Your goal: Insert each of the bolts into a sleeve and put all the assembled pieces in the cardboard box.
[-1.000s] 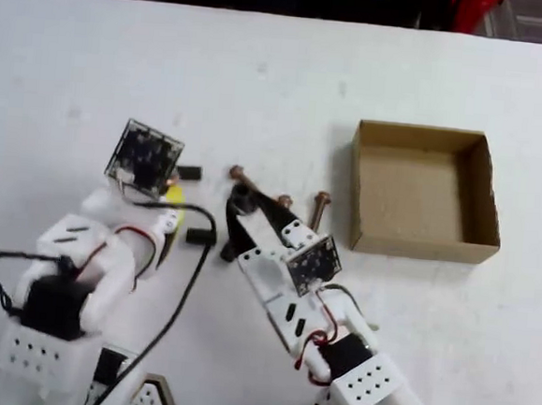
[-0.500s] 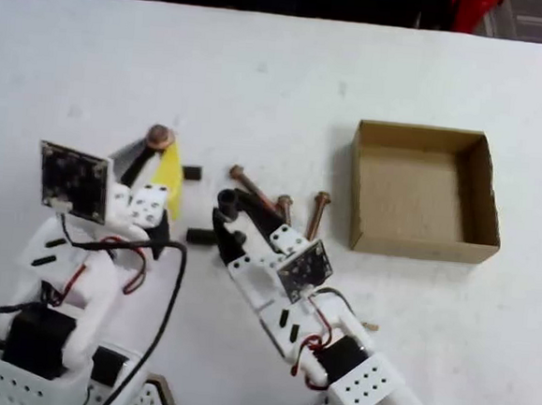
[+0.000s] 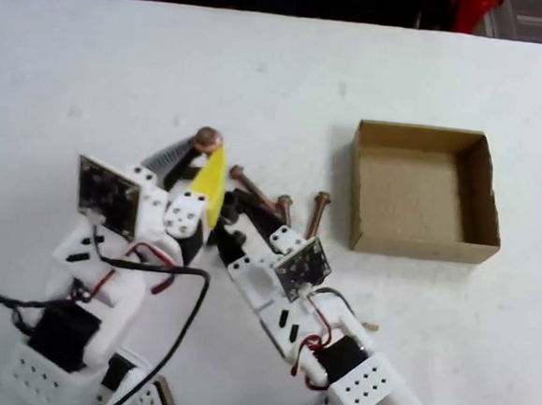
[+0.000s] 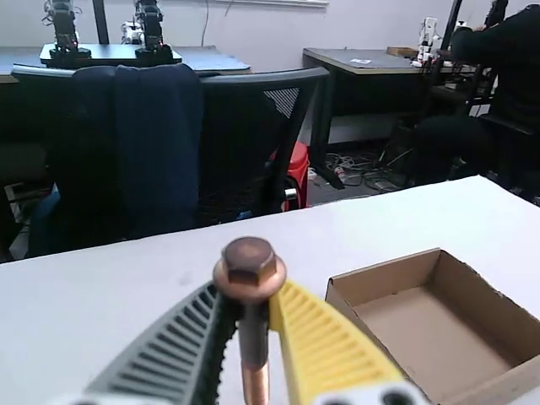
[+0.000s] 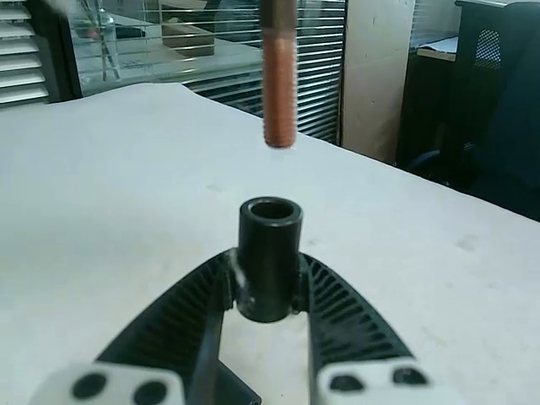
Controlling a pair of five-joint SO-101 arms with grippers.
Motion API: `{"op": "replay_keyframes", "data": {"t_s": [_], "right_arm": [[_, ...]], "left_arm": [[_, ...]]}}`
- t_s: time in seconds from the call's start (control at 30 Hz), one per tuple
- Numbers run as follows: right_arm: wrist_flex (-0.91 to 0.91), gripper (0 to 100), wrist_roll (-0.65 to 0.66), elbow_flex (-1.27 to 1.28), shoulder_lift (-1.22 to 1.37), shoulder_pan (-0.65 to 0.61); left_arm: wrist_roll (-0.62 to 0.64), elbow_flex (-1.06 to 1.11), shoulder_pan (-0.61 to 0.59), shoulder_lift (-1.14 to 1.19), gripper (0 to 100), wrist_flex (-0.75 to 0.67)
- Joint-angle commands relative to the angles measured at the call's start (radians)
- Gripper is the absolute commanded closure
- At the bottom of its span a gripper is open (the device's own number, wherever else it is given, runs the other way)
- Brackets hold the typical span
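My left gripper (image 4: 253,342), one finger grey and one yellow, is shut on a copper bolt (image 4: 250,268) and holds it upright, head up. In the high view the bolt head (image 3: 208,139) stands above the left gripper (image 3: 201,171), just left of the right arm's black fingers. My right gripper (image 5: 268,297) is shut on a black sleeve (image 5: 270,253), upright with its bore open upward. The bolt's threaded tip (image 5: 278,80) hangs a short way above the bore, apart from it. The cardboard box (image 3: 427,247) sits open and empty at the right.
Three loose bolts (image 3: 251,188) (image 3: 285,204) (image 3: 319,210) lie between the grippers and the box. The right gripper (image 3: 234,220) is close against the left arm's wrist. The left wrist view shows the box wall (image 4: 380,275) beyond the bolt. Bare white table stretches behind.
The left arm has lifted the bolt and carried it to the right, over the sleeve. The right gripper with the sleeve has barely shifted.
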Motion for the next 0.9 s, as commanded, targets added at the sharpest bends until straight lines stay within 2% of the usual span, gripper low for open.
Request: {"op": "replay_keyframes", "data": {"t_s": [0.0, 0.33, 0.63, 0.87], "right_arm": [[0.001, 98.2, 0.0, 0.009, -0.015, -0.008], [0.001, 98.2, 0.0, 0.009, -0.015, -0.008], [0.001, 98.2, 0.0, 0.009, -0.015, -0.007], [0.001, 98.2, 0.0, 0.009, -0.015, -0.005]], "left_arm": [[0.012, 0.0, 0.041, -0.044, 98, -0.063], [0.012, 0.086, 0.061, -0.148, 98, -0.057], [0.012, 0.101, 0.059, -0.153, 98, 0.014], [0.014, 0.107, 0.062, -0.153, 98, 0.017]]}}
